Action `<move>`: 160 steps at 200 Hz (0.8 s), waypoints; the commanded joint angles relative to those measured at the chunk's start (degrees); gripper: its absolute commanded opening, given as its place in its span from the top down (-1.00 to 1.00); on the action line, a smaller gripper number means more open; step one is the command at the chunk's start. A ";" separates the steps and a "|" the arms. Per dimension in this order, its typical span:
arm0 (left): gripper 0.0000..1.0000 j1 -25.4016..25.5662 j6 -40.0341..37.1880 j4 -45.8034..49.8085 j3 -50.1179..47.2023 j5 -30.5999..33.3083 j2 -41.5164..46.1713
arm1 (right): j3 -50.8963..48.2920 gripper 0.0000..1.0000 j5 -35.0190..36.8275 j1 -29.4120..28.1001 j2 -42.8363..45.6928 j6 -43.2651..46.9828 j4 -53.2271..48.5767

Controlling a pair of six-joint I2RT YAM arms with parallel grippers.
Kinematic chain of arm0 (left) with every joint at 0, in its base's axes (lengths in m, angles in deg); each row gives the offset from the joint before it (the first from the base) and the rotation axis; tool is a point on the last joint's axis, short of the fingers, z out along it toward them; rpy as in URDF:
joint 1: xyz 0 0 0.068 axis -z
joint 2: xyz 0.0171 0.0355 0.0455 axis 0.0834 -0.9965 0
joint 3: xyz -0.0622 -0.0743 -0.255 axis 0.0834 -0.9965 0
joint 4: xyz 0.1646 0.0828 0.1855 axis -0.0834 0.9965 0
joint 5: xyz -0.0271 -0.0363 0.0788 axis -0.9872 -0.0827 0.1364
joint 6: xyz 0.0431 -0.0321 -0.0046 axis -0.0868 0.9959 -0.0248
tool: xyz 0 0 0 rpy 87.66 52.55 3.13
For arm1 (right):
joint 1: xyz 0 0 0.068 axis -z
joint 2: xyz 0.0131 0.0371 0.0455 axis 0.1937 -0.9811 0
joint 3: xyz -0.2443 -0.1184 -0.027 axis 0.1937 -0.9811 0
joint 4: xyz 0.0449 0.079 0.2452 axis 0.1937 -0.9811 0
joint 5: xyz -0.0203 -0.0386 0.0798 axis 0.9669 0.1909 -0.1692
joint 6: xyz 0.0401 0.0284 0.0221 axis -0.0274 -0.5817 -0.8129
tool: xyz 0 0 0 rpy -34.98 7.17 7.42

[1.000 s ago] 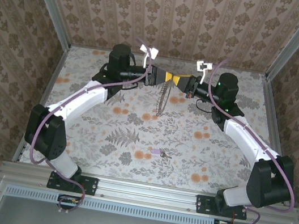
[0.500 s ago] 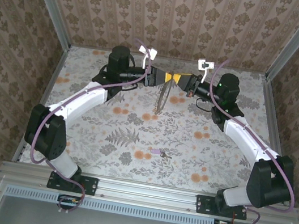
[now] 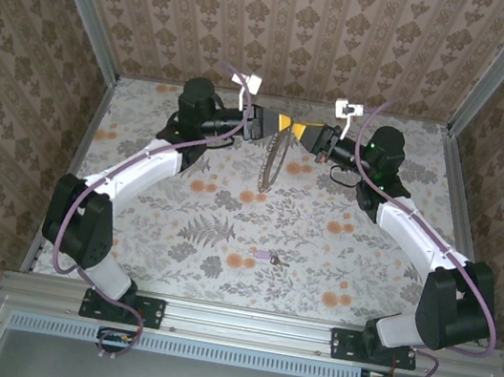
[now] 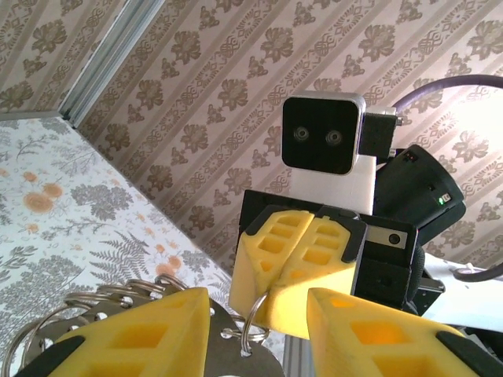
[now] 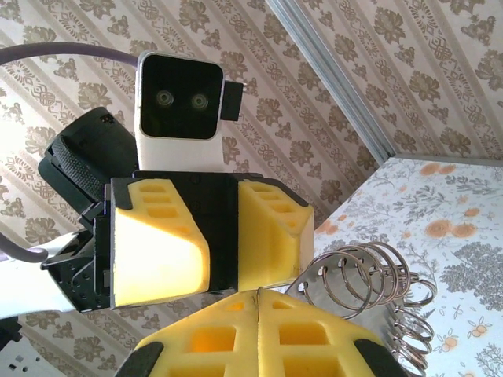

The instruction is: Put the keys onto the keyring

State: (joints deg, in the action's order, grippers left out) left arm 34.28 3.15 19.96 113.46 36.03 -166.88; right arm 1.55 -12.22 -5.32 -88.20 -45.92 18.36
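Keyring of coiled silvery wire hangs from right tool.

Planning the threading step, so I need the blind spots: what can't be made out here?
Top view: key too small to show any hole.
Right wrist view: where the keyring is pinched, hidden between the right gripper's shut jaws.
Left wrist view: keyring's lower part cut off by the bottom edge.
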 commanded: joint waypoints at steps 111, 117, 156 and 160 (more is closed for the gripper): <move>0.23 -0.15 5.37 -7.51 -0.99 -2.04 -2.01 | 0.08 1.00 -0.47 -0.03 1.47 -1.61 4.09; 0.23 -0.06 5.38 -7.59 -1.08 -2.21 -2.06 | 0.14 1.00 -0.39 -0.04 1.42 -1.70 4.12; 0.30 0.29 5.73 -8.42 -1.97 -3.10 -1.58 | 0.06 1.00 -0.04 -0.07 0.87 -1.67 4.09; 0.32 0.30 5.74 -8.44 -2.07 -3.21 -1.56 | 0.07 1.00 -0.03 -0.06 0.81 -1.66 4.00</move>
State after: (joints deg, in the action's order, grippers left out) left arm 34.33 8.09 14.37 112.28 35.14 -168.74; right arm 1.31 -12.36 -5.32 -88.20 -46.79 18.65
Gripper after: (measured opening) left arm 0.356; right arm 0.062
